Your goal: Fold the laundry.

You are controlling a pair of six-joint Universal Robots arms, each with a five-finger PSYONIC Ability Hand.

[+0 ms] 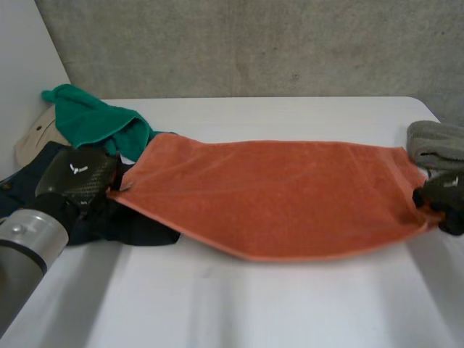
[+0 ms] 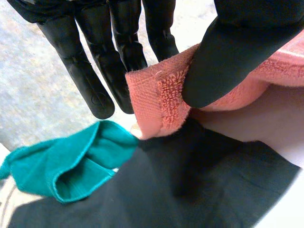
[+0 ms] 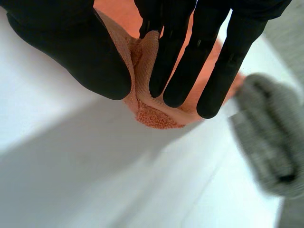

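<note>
An orange towel (image 1: 275, 196) hangs stretched just above the white table (image 1: 239, 304) between my two hands. My left hand (image 1: 76, 174) holds its left corner, over a dark garment. In the left wrist view the thumb (image 2: 237, 52) pinches the towel's corner (image 2: 156, 99) against the straight fingers. My right hand (image 1: 444, 197) has the towel's right corner. In the right wrist view that corner (image 3: 154, 114) is bunched between the thumb (image 3: 71, 52) and the fingers (image 3: 213, 71), a little above the table.
A green cloth (image 1: 94, 119) and a dark garment (image 1: 138, 228) lie at the left under my left hand, with a beige item (image 1: 32, 138) behind. A grey cloth (image 1: 435, 141) lies at the right edge, beside my right hand. White table stretches in front.
</note>
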